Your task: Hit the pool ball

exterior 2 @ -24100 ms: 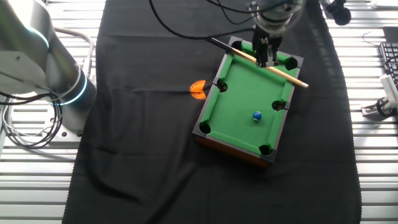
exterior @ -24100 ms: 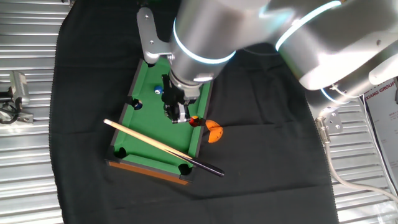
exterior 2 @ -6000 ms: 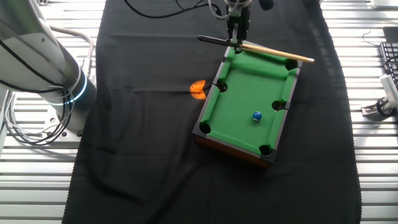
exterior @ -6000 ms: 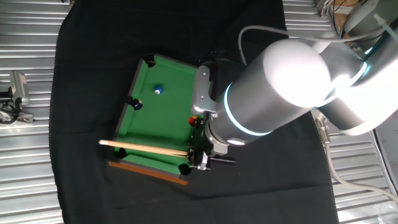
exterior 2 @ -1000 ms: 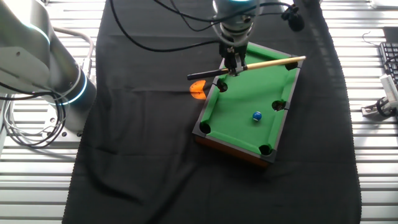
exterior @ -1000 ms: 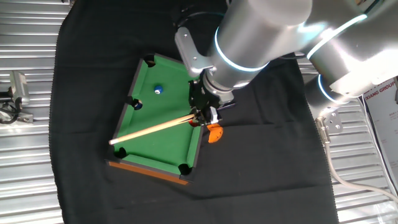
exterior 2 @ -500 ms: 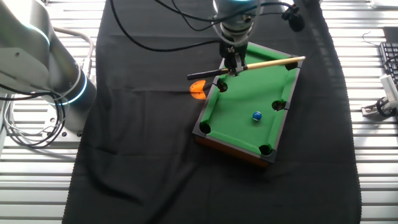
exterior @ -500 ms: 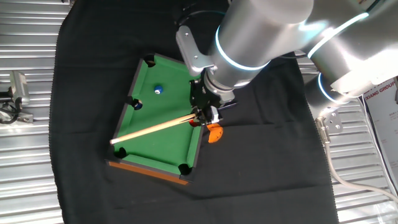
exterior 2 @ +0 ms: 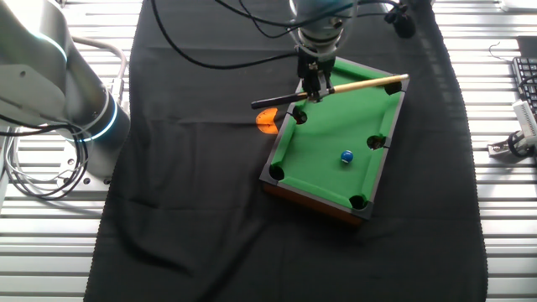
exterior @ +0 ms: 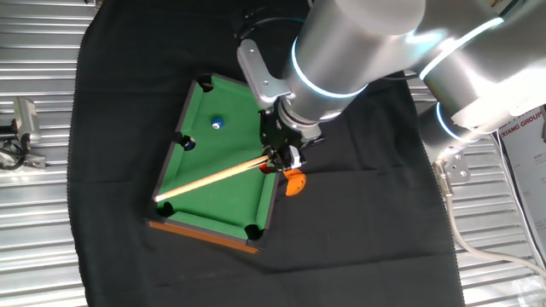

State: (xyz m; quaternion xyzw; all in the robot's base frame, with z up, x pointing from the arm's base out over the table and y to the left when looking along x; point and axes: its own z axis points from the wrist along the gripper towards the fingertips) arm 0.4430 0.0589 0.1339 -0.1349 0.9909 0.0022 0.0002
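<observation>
Black cloth over slatted metal bench. Pool ball sits on toy pool table felt, near a side pocket. Gripper points straight down at the long side rail, clamped on cue stick, well apart from ball.

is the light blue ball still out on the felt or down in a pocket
Out on the felt. The light-blue pool ball sits on the green surface of the toy pool table, near a side pocket but clear of it; the other fixed view agrees.
</observation>
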